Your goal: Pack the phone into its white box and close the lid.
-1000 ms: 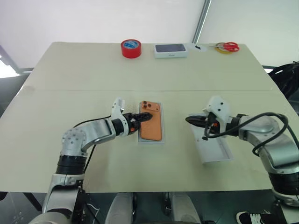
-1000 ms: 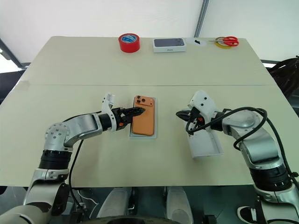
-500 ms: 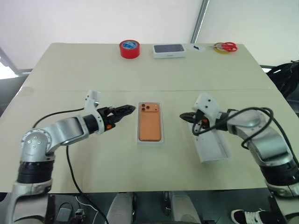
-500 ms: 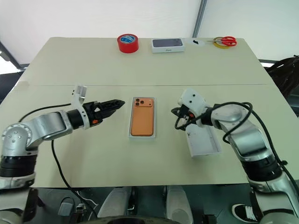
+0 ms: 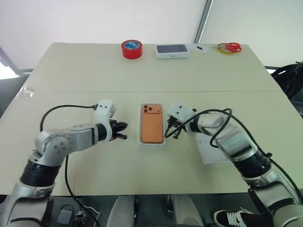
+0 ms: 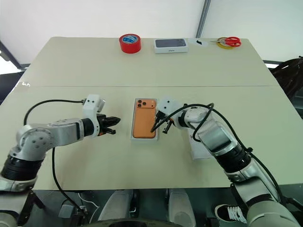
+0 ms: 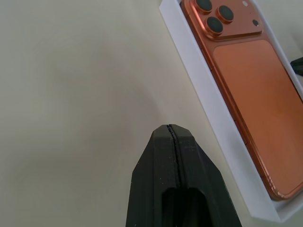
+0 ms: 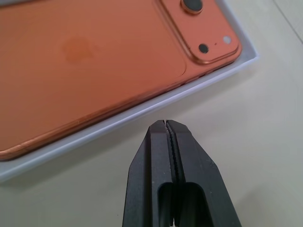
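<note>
Left eye view shows us with the phone lying back-up inside the white box, camera cluster at the far end, the tray sitting mid-table between our two arms. We judge the packing step done, because the phone sits flush within the box walls rather than propped on a rim.

Our left gripper is beside the box's left wall, apart from it, and its wrist view shows the two black fingers pressed together on nothing. Our right gripper is just beside the box's right wall, near the rim; its fingers are likewise together and empty. With a closed tip on each side, we read this as a bracing or nudging stance, meant to square the box without grabbing it.

The lid lies on the table to the right of the box, partly hidden under our right arm, so closing is not yet done. Red tape, a small white box with a dark top and scissors sit along the far edge, well apart from the work.
</note>
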You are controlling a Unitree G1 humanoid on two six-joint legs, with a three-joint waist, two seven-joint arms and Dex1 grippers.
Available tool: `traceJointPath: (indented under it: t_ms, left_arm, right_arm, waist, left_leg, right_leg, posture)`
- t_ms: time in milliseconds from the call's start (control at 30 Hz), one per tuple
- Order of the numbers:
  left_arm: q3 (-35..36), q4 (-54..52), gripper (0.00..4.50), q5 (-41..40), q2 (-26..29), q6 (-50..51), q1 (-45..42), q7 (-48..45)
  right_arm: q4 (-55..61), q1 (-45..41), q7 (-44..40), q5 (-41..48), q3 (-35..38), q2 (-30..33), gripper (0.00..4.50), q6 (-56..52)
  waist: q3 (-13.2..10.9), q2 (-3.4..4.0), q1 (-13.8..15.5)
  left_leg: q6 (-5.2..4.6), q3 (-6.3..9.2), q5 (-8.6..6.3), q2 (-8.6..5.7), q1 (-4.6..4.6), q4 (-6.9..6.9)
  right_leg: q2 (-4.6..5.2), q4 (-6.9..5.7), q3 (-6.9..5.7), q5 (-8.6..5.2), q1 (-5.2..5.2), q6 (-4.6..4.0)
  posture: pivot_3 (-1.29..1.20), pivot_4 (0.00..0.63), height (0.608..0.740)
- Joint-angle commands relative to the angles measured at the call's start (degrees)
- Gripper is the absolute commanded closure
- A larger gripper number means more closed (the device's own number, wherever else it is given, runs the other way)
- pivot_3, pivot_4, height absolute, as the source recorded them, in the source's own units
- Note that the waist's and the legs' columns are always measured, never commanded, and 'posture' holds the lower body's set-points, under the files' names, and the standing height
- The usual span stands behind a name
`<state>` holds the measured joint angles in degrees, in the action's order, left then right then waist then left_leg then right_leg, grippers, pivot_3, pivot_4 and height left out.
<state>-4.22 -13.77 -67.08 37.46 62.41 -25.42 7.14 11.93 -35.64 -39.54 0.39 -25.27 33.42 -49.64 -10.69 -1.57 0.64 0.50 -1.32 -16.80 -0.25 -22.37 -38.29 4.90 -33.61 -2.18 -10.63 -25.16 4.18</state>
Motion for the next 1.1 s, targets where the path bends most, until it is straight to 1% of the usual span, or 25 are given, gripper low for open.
traceJointPath:
  t_ms: [33,200,333,533,667,833,967,1100]
  left_arm:
    - [-3.13,-0.92,4.46,5.67,-2.6,1.38,-1.92,-2.19]
    - [-4.76,-0.06,4.46,10.14,-6.9,3.45,-3.79,-6.13]
    - [-5.25,0.38,4.46,12.59,-10.09,5.34,-5.12,-8.93]
    - [-7.56,0.91,4.46,15.02,-15.04,8.98,-7.48,-14.13]
    - [-11.2,3.36,4.46,18.07,-19.81,9.98,-10.47,-17.74]
    - [-14.27,6.49,4.46,22.0,-25.11,10.06,-13.29,-21.43]
    - [-15.98,8.41,4.46,24.42,-28.2,9.72,-14.67,-24.44]
    - [-17.27,10.11,4.46,26.82,-30.02,9.55,-15.42,-27.06]
  right_arm:
    - [0.14,-1.17,0.99,-1.18,-0.15,-1.83,4.5,0.54]
    - [0.03,-1.37,0.68,-1.77,-0.3,-3.02,4.5,0.26]
    - [1.27,-0.52,-0.02,-1.99,-0.22,-2.3,4.5,-0.19]
    - [6.08,2.36,-2.12,-1.26,1.18,2.12,4.5,-2.03]
    - [11.06,6.0,-3.92,-0.09,3.47,6.75,4.5,-4.27]
    - [17.2,11.31,-5.52,1.05,7.14,12.51,4.5,-7.05]
    - [21.78,15.65,-6.19,1.97,10.57,16.14,4.5,-9.42]
    - [23.81,18.87,-5.67,2.4,13.44,18.02,4.5,-11.19]
  waist:
    - [0.0,-0.01,0.03]
    - [0.0,-0.01,-0.02]
    - [0.0,-0.01,0.06]
    - [0.0,-0.01,0.17]
    - [0.0,0.0,0.35]
    - [0.0,0.0,0.15]
    - [0.0,0.0,0.18]
    - [0.0,0.0,0.15]
  left_leg:
    - [0.0,0.0,0.0,-0.01,0.0,0.0]
    - [-0.01,0.0,0.01,-0.01,0.01,-0.03]
    - [-0.01,0.01,0.01,-0.02,0.05,-0.08]
    - [-0.18,0.07,-0.09,-0.02,-0.05,-0.48]
    - [-0.38,0.08,-0.2,-0.04,-0.07,-0.86]
    - [-0.43,0.08,-0.23,-0.05,-0.03,-0.93]
    - [-0.43,0.11,-0.24,-0.04,-0.03,-0.92]
    - [-0.43,0.11,-0.24,-0.02,-0.02,-0.92]
  right_leg:
    - [0.0,0.0,0.0,0.0,0.01,0.0]
    - [0.0,-0.09,0.0,0.01,0.01,0.02]
    - [0.0,-0.26,0.0,0.01,0.0,0.04]
    - [0.05,-0.44,-0.01,-0.01,0.03,0.07]
    - [0.13,-0.44,-0.01,-0.05,0.2,0.01]
    - [0.19,-0.41,0.0,-0.09,0.29,-0.03]
    - [0.14,-0.44,-0.01,-0.12,0.26,0.02]
    - [0.13,-0.44,-0.01,-0.13,0.27,0.01]
  posture:
    - [0.0,0.15,0.74]
    - [0.0,0.15,0.74]
    - [0.0,0.15,0.74]
    - [0.0,0.15,0.74]
    - [0.0,0.15,0.74]
    - [0.0,0.15,0.74]
    - [0.0,0.15,0.74]
    - [0.0,0.15,0.74]
